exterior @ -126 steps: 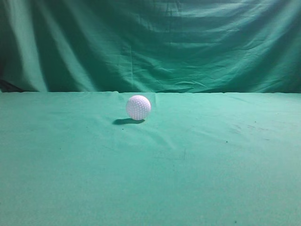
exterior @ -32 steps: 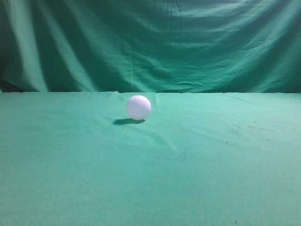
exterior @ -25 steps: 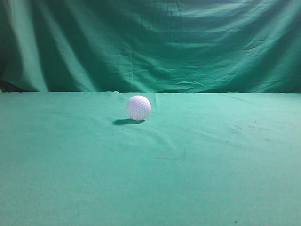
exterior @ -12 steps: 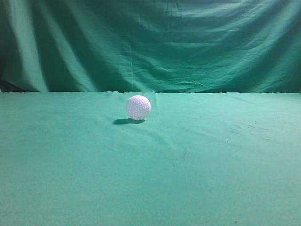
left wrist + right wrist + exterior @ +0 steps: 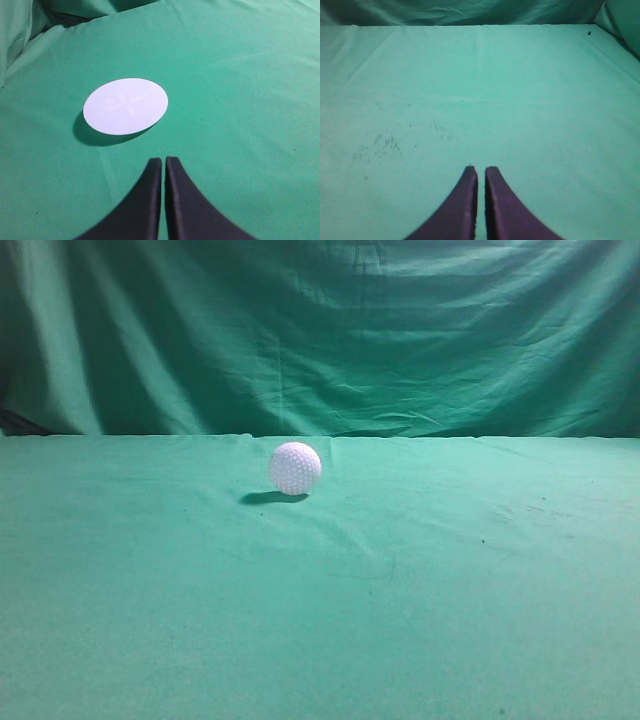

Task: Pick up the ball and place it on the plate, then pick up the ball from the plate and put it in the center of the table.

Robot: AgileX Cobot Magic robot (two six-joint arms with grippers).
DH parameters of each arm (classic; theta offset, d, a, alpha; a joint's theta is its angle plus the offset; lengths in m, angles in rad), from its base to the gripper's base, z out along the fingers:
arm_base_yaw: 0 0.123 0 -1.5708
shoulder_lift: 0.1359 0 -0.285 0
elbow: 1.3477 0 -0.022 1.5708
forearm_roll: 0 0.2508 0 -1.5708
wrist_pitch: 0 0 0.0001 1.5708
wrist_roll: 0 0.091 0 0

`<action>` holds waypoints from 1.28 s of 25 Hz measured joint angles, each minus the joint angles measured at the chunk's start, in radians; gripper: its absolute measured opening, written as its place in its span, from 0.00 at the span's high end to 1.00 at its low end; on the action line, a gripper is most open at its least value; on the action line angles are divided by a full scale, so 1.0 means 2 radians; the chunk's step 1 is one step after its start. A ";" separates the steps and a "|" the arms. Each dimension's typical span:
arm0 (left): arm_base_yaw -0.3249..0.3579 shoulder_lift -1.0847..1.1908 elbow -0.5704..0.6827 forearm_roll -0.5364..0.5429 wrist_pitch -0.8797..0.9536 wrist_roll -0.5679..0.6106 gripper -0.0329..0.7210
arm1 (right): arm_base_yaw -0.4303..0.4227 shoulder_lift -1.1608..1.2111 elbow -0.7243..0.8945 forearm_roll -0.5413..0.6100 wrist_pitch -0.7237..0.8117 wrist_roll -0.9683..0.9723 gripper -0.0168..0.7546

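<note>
Ball [image 5: 295, 468]: white, dimpled, resting alone on the table [image 5: 320, 620] toward its far edge, slightly left of the middle in the exterior view, with a small shadow to its left. Nothing touches it. It appears in neither wrist view.

Plate [image 5: 125, 106]: flat white disc lying on the green cloth, ahead and to the left of the left gripper [image 5: 163, 161]. Empty. Not seen in the exterior view, so its position relative to the ball cannot be told.

Left gripper: jaws pressed together, holding nothing, raised above the cloth.

Right gripper [image 5: 481, 170]: jaws pressed together, holding nothing, above a bare stretch of cloth with faint dark specks.

Curtain [image 5: 320, 330]: draped green backdrop behind the table edge.

Status, as judged: either first pick not begun, or whole task finished; the pictures do not settle which.

Risks, as judged:
- Ball is round and hard; a jaw nudging it off-centre likely sends it rolling, possibly off the far edge.
- Jaws must spread before descent; a closed tip arriving on top would knock it away.
- Plate looks nearly rimless; a ball released with any sideways motion may roll off.
- Cloth wrinkles could deflect a rolling ball.
</note>
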 joint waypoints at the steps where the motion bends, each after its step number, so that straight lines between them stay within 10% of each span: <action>1: 0.000 0.000 0.000 0.000 0.000 0.000 0.96 | 0.000 0.000 0.000 0.000 0.000 0.000 0.98; 26: -0.009 -0.016 -0.001 -0.013 0.006 -0.001 0.96 | 0.000 0.000 0.000 0.001 0.000 0.000 0.98; 32: -0.009 -0.016 -0.001 0.048 0.007 -0.092 0.96 | 0.000 0.000 0.000 0.002 0.000 0.000 0.98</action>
